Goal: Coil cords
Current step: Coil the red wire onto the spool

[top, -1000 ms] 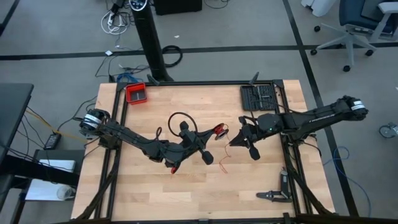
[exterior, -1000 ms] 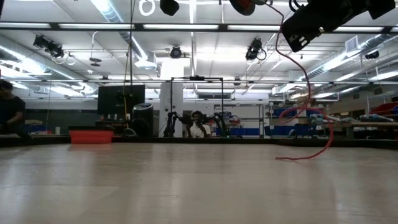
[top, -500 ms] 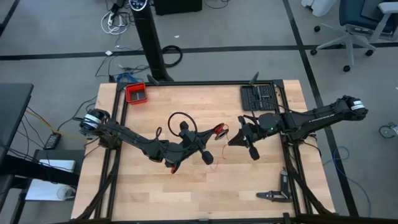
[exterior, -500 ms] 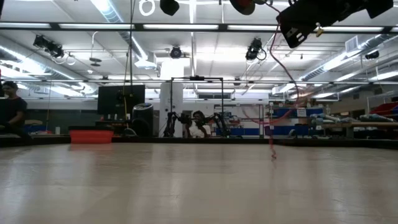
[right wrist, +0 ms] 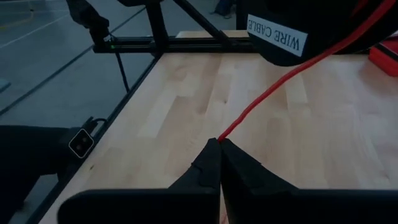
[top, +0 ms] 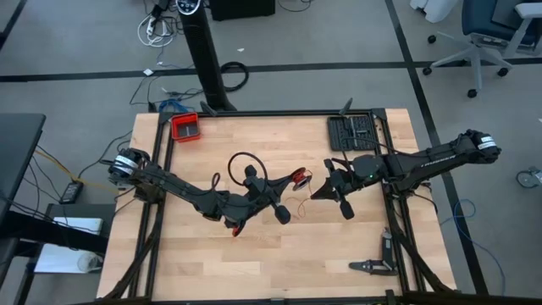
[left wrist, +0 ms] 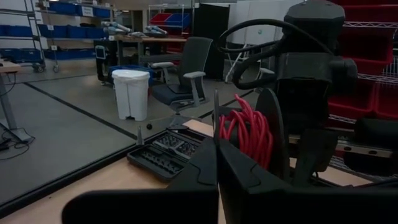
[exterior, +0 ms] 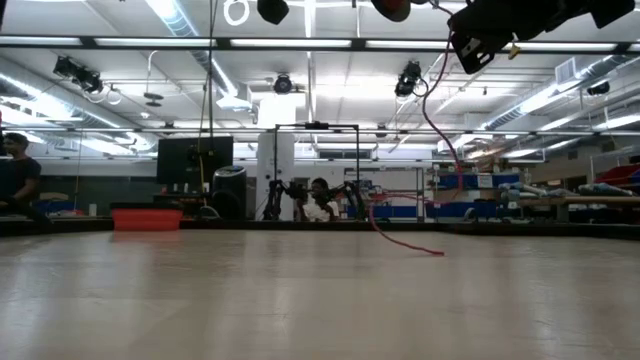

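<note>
The cord is one thin red wire. Part of it is wound into a small coil (top: 299, 177) (left wrist: 246, 134) that sits at the tips of my shut left gripper (left wrist: 216, 152), high above the table's middle. From the coil a single strand (right wrist: 292, 68) runs to my right gripper (right wrist: 219, 144) (top: 316, 193), which is shut on it just to the coil's right. Below that gripper the cord's tail (exterior: 455, 150) hangs in a curve. Its free end (exterior: 415, 245) lies on the table. My left gripper meets the coil (left wrist: 233, 127) at its fingertips, coming level from the table's left. Its own fingers hide the place of contact. The coil stands beside the tips, lifted clear of the table. My right gripper pinches one strand of the cord (right wrist: 222, 134) between its two fingertips, coming from the table's right and slanting a little down. The strand runs straight from the tips up to the coil. The tail hangs slack below.
A red tray (top: 185, 127) stands at the far left corner and a black tool holder (top: 354, 131) at the far right. A black clamp (top: 373, 265) lies near the right front corner. A black cable loop (top: 244, 163) rides on my left arm. People (exterior: 15, 175) show beyond the table.
The cord's hanging tail has swung toward the table's left. Its free end lies about where it lay before on the table. Both arms have kept their places.
</note>
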